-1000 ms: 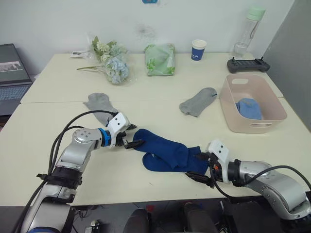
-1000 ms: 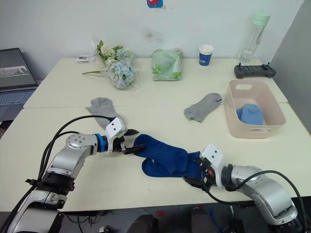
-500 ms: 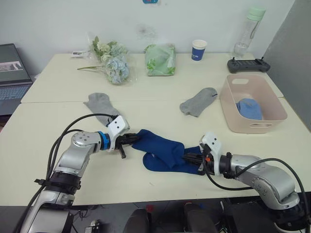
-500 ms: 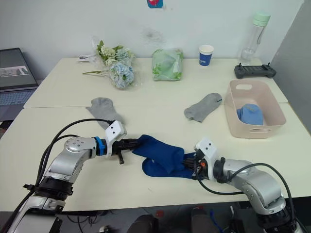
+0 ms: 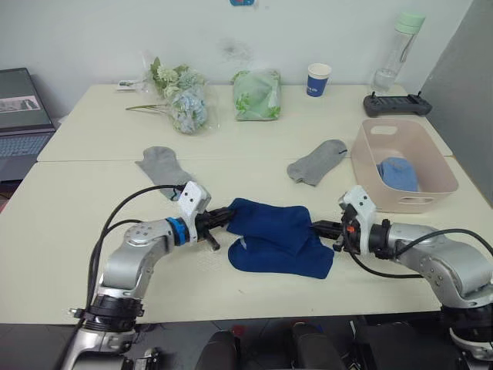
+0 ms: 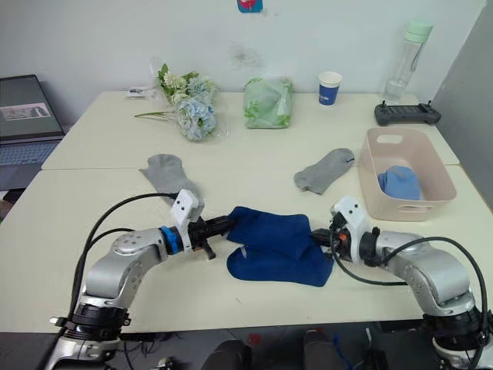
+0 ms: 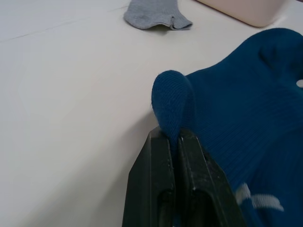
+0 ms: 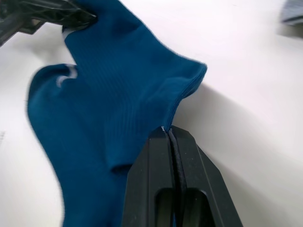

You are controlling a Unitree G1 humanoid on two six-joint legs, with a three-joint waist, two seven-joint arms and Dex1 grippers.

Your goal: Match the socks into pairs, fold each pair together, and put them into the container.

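The laptop is cut off by the left edge. The lower navy sock lies partly hidden under the upper one. The light blue pair sits partly behind the container's wall.

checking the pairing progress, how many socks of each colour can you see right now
grey socks: 2 (one near the left arm, one beside the pink tub)
navy blue socks: 2, stacked, pinched by left gripper and right gripper
light blue socks: one folded bundle in the tub, number unclear
total: 4 clearly countable, plus the bundle

Two grey socks, two navy socks, one tub.
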